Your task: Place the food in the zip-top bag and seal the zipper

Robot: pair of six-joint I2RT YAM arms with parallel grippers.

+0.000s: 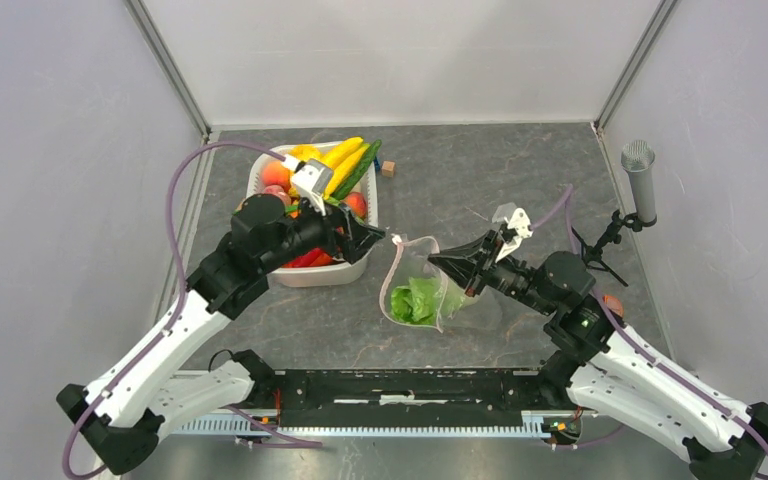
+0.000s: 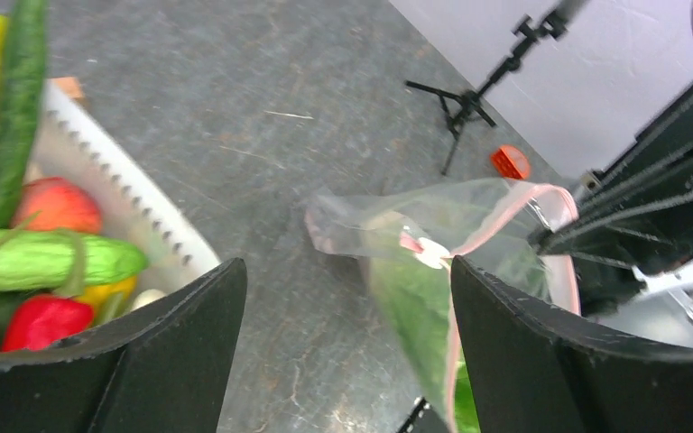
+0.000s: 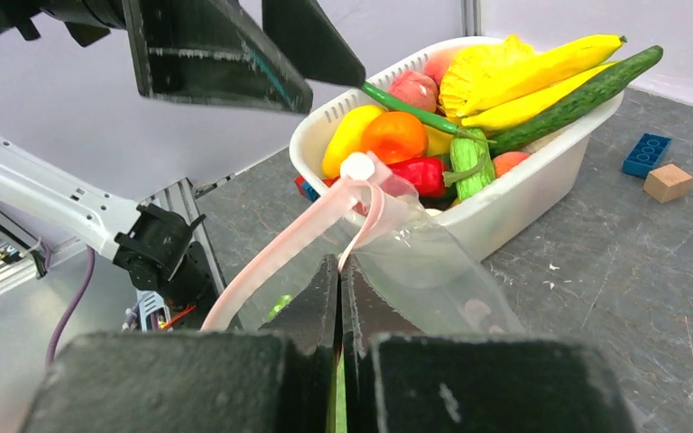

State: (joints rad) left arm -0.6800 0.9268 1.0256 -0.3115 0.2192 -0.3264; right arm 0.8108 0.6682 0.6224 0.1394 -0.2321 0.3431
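The zip-top bag (image 1: 418, 290) hangs open at mid-table with a green napa cabbage (image 1: 413, 302) inside. My right gripper (image 1: 442, 263) is shut on the bag's mouth edge, at the pink zipper (image 3: 280, 253); its jaws (image 3: 338, 271) meet on the plastic. The zipper's white slider (image 3: 358, 166) sits at the far end. My left gripper (image 1: 365, 237) is open and empty between the tub and the bag, with the bag (image 2: 433, 225) just ahead of its right finger (image 2: 541, 352). The rest of the food (image 1: 332, 165), bananas, cucumber, peppers and fruits, lies in the white tub (image 1: 310, 275).
A wooden block (image 1: 388, 168) and a blue block (image 3: 645, 153) lie right of the tub. A grey microphone on a tripod (image 1: 640, 180) stands at the right wall. A small orange object (image 2: 510, 162) lies near my right arm.
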